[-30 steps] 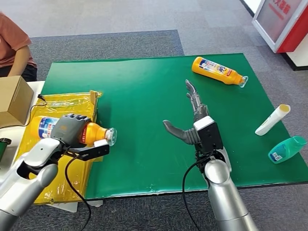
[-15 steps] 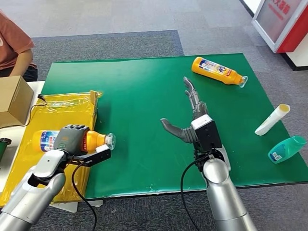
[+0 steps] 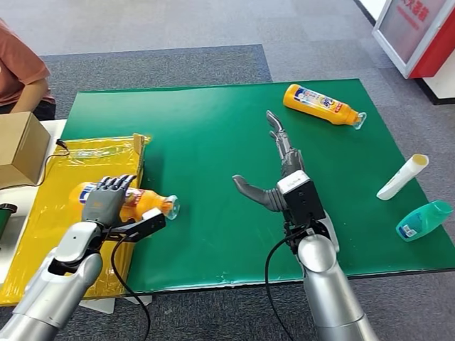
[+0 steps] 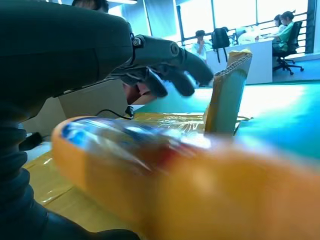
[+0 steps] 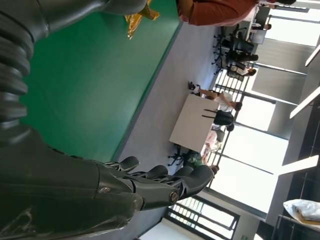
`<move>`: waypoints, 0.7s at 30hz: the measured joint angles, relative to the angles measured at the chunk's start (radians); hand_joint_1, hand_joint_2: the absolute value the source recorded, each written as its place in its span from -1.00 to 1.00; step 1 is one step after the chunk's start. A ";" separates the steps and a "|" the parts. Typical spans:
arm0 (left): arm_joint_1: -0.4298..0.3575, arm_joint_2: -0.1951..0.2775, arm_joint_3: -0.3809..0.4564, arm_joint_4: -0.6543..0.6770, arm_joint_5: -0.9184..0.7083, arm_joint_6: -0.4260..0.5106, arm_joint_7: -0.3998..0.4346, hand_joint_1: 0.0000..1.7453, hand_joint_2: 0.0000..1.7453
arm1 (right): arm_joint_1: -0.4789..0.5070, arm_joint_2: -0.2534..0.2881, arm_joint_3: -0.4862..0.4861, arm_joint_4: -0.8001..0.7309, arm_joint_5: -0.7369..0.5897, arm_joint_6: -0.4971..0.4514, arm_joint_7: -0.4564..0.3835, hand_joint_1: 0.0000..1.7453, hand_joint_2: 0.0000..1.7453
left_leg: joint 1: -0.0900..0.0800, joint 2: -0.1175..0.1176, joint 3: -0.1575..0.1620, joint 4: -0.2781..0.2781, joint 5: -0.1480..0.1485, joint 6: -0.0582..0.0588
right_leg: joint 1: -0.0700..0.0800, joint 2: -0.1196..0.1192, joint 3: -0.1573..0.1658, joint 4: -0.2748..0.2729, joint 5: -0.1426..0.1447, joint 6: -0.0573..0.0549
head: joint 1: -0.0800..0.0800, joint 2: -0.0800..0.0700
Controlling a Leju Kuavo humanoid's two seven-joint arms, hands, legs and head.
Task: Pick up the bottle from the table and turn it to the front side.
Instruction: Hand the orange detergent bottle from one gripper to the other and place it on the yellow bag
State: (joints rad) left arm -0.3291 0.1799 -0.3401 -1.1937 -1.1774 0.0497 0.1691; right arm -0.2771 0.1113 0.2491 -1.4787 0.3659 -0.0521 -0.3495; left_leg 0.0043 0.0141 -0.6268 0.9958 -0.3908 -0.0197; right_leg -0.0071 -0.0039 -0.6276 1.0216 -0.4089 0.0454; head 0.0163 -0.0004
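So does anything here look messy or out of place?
Nothing is spilled or broken. Two of the four containers lie on their sides: an orange bottle under the open left hand, another orange bottle far off; a white tube and a teal bottle stand upright near the mat's edge.

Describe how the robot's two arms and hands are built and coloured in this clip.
Both arms are smooth silver tubes. The left hand has a grey back and darker fingers; a black bar-shaped camera module sits at its wrist, with a black cable looping below. The right hand has dark grey metallic fingers, a thick grey thumb, a black box with a white top at the wrist, and its own black cable.
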 joint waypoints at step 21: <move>0.035 -0.011 0.051 -0.028 0.188 -0.026 -0.071 -1.00 1.00 | 0.009 0.000 -0.001 -0.003 0.005 -0.015 0.002 -1.00 1.00 | 0.000 0.000 0.000 0.000 0.000 0.000 | 0.000 0.000 0.000 0.000 0.000 0.000 | 0.000 0.000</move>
State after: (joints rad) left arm -0.2939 0.1690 -0.2894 -1.2220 -0.9893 0.0240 0.0977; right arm -0.2679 0.1114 0.2482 -1.4816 0.3709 -0.0670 -0.3473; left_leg 0.0043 0.0141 -0.6267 0.9958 -0.3908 -0.0197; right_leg -0.0071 -0.0039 -0.6278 1.0216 -0.4089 0.0454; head 0.0164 -0.0004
